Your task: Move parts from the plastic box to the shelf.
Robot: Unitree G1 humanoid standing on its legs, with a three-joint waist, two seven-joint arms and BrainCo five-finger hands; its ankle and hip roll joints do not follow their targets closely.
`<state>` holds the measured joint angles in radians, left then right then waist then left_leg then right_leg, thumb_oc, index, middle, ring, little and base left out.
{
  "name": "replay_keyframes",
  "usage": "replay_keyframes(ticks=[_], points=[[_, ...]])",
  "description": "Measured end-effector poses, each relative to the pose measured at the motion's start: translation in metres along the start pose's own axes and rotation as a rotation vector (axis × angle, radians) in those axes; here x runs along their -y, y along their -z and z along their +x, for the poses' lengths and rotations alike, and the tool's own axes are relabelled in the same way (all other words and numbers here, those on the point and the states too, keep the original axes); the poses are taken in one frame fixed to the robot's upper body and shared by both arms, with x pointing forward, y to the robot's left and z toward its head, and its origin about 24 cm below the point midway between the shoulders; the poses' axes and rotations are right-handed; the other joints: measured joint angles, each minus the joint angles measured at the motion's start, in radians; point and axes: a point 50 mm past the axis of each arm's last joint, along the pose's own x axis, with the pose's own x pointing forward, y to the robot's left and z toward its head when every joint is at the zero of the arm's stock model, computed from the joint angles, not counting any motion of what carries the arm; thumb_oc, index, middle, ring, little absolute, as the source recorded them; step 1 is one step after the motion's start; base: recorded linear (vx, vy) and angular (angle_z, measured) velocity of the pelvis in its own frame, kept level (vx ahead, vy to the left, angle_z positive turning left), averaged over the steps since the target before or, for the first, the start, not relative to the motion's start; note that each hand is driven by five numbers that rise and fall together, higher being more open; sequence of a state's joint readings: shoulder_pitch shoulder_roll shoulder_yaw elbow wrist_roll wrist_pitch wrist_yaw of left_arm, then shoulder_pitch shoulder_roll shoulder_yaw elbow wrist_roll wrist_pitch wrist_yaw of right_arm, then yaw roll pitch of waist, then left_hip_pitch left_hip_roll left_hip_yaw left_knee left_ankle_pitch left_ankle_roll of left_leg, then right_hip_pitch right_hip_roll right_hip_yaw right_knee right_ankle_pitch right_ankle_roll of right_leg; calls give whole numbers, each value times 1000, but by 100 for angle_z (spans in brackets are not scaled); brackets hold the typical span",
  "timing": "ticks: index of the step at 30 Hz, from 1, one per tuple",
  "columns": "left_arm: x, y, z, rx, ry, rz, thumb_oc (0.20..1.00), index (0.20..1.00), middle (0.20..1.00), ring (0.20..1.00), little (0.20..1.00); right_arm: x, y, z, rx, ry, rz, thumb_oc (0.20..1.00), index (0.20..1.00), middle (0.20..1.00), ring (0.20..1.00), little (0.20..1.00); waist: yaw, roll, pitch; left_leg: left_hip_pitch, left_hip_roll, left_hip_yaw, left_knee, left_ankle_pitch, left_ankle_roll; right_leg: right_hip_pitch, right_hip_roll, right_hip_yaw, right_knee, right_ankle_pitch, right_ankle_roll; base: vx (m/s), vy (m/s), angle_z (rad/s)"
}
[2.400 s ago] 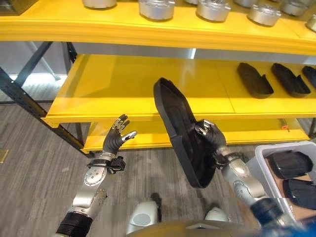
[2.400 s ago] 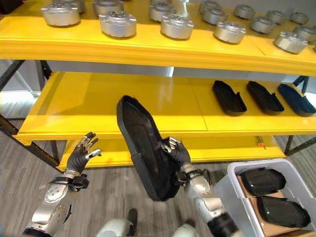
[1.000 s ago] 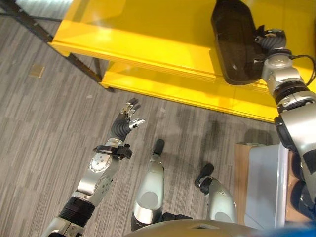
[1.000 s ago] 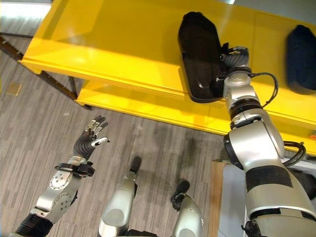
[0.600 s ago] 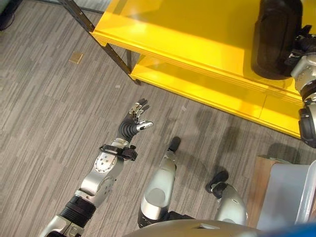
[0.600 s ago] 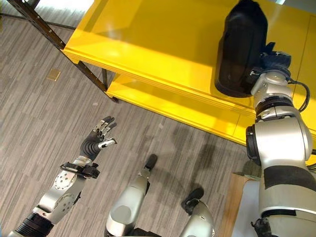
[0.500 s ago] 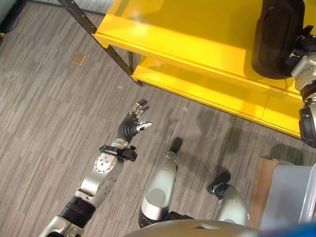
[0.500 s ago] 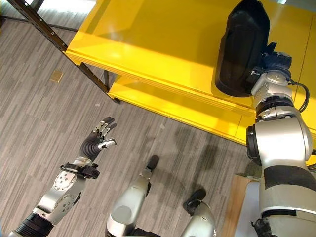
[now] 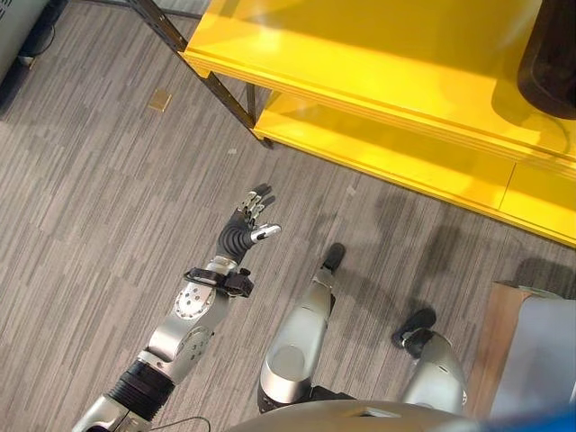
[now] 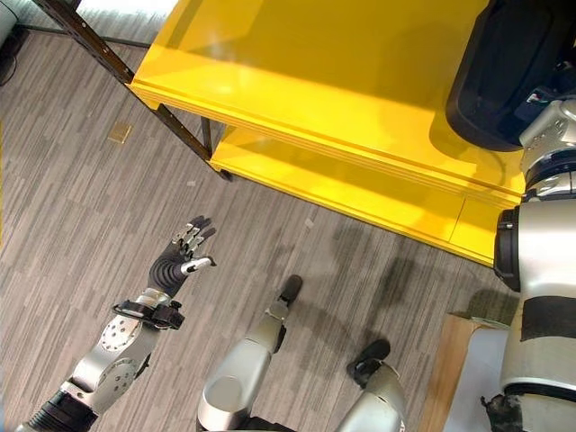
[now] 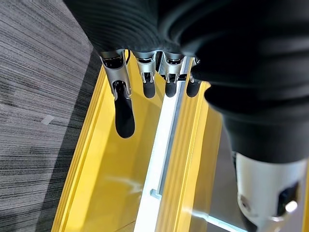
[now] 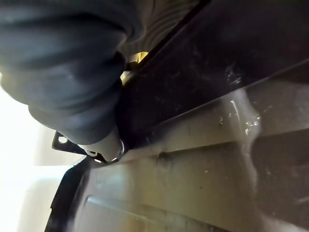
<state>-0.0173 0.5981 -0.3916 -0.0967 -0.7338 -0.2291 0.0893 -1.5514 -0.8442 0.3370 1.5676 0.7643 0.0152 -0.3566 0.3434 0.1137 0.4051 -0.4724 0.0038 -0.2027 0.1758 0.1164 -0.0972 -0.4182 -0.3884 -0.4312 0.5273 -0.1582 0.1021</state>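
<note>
Left eye view: the left hand hangs over the grey plank floor near the middle, fingers spread loose with nothing in them. The yellow shelf runs across the top from 12 to 3 o'clock, and the black moulded part is held above it right at the 2 o'clock edge, cut off by the frame. A sliver of the grey plastic box pokes in at 4 o'clock.

Right eye view: same setup, but you get more of the black part, held above the shelf deck at 2 o'clock. The right hand is pressed against the part's near end, just below the dark wrist cover. It's gripping.

Left wrist view: dark-tipped fingers straight and apart, empty, pointing at the yellow shelf edge with floor at 9 o'clock.

Right wrist view: the dark ribbed cover of the right hand sits hard up against the black part's inner surface, which is dusty and ribbed. The fingers are mostly hidden behind the part, but they're clamped
</note>
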Motion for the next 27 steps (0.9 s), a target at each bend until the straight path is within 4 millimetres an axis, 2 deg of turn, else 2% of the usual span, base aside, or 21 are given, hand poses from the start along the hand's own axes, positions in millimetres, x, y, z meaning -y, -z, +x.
replay_keyframes(ticks=[5,8,9,10,11,15,22,27], points=[[0,0,0,0,-1,2,1000,1000,1000,1000,1000,-3,-12,-1,32,-8,-5,200,200,200,200,200,-4,0,0,-1,0,0,-1,0,0,-1,3,-1,0,0,0,0,0,0],[-1,0,-1,-3,-2,5,1000,1000,1000,1000,1000,-3,-13,-2,47,-8,-43,200,200,200,200,200,-4,-1,0,-3,0,0,-1,0,0,-4,1,0,1,-1,1,0,0,0],[-2,0,-1,-4,-3,6,1000,1000,1000,1000,1000,-4,-13,-2,49,-8,-48,235,235,235,235,235,-4,-1,0,-5,0,-1,-1,0,0,-7,1,0,2,-1,1,0,0,0],[-2,0,-1,-4,-3,6,1000,1000,1000,1000,1000,-4,-13,-2,53,-8,-61,564,564,564,564,564,-4,-1,1,-9,0,-1,0,1,-2,-12,1,0,4,-1,0,0,0,0],[-2,0,-1,-4,-3,6,1000,1000,1000,1000,1000,-4,-14,-2,65,-7,-91,1000,1000,1000,1000,1000,-5,-1,1,-16,0,-1,0,3,-3,-19,0,0,8,-2,0,0,0,0],[-2,0,-2,-6,-6,5,1000,1000,1000,1000,1000,-5,-15,-2,73,-11,-104,1000,1000,1000,1000,1000,-5,-2,1,-23,1,-3,0,7,-4,-28,0,0,14,-3,-3,0,0,0],[-2,-1,-1,8,-5,5,1000,1000,1000,1000,1000,-21,-36,-9,182,-63,-186,1000,1000,1000,1000,1000,-10,-4,2,-23,1,-3,0,7,-4,-27,-1,0,15,-3,-4,0,0,0],[-2,-3,0,19,-4,6,1000,1000,1000,1000,1000,-24,-45,-11,215,-66,-189,1000,1000,1000,1000,1000,-15,-6,4,-19,1,-2,1,8,-3,-25,1,1,17,-3,-4,0,0,0]])
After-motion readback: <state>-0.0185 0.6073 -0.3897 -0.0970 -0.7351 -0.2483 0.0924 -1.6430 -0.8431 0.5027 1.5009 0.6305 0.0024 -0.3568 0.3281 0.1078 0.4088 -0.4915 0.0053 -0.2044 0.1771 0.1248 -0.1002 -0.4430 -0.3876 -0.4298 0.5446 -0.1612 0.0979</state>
